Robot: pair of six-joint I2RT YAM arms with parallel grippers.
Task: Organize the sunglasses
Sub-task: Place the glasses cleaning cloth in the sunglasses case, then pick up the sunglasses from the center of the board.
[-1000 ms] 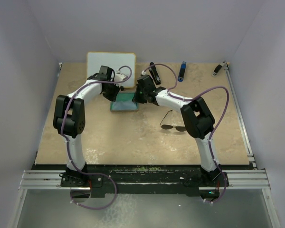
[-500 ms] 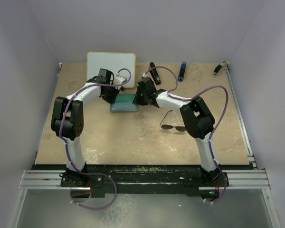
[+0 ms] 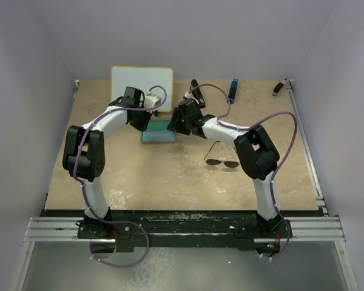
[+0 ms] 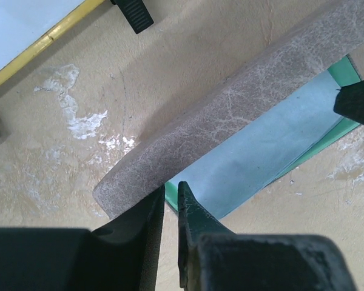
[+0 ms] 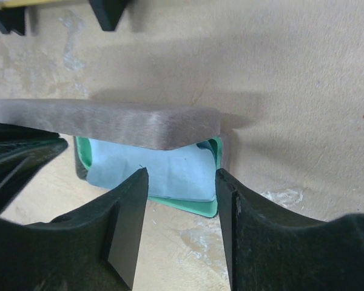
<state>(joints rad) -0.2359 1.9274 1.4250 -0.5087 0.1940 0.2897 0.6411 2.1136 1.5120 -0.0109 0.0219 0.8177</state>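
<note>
We look down on a tan, scuffed table [image 3: 139, 176] closed in by pale walls. At its far edge a white board with a yellow rim [image 3: 142, 82] leans just beyond both sets of fingers.

The grey case [image 5: 109, 124] lies between the two grippers, its lid raised over a green lining and the light-blue cloth [image 5: 158, 173] inside.

The left gripper [image 4: 171, 200] sits at one corner of the lid. Its fingers [image 4: 193, 218] are drawn nearly together, with only a thin slit left and a sliver of green showing in it. We cannot tell whether they pinch anything.

The right gripper [image 5: 179, 206] faces the case's other end with its fingers [image 5: 126, 224] spread wide. The cloth and the green edge show in the gap between them, and the lid hangs just past their tips. They touch nothing that we can see.

The sunglasses [image 3: 221, 161] lie on the table, well apart from both pairs of fingers. They are back toward the near side, beside the right arm's elbow, with their temple arms unfolded and pointing toward the far edge.

A black item [image 3: 197, 92] and a blue item [image 3: 232, 90] lie beyond the right fingers.
</note>
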